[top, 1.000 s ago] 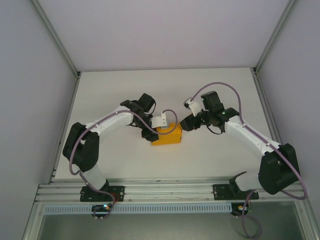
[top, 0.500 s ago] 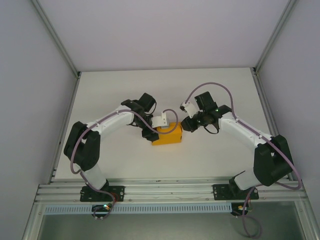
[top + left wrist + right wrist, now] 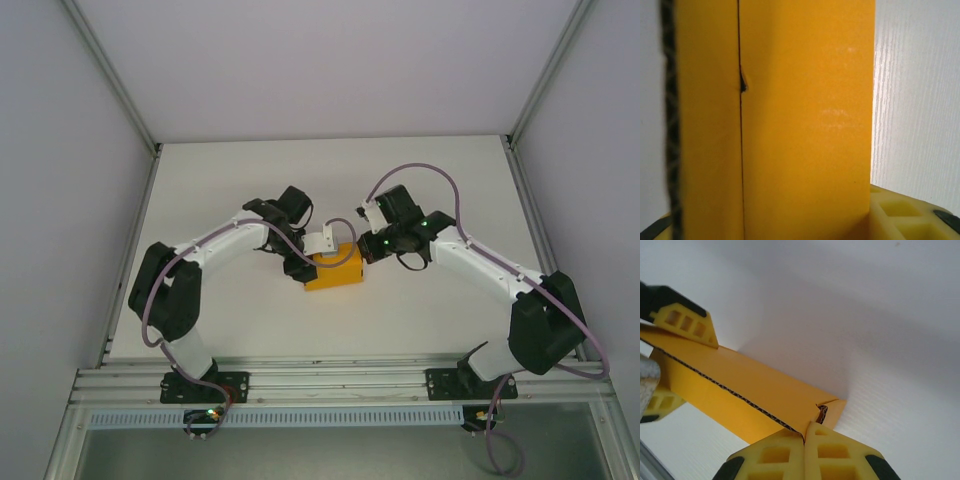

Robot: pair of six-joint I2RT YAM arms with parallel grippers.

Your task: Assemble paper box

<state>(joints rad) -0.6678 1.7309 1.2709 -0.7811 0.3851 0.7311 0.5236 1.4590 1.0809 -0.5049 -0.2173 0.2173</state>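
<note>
The paper box is a small orange-yellow card box lying mid-table between both arms. My left gripper is part open around its left end. In the left wrist view the box's wall stands right before the lens, and one yellow finger shows at the bottom right. In the right wrist view the left gripper's fingers straddle the far end of the box. My right gripper is shut, its fingertips together and pressed against the box's near corner, where a folded flap shows.
The white table has free room all round the box. Grey walls close it in at the left, back and right. An aluminium rail carrying both arm bases runs along the near edge.
My right gripper has moved left, from a small gap beside the box to touching its right end. The left arm and the box have stayed put.
</note>
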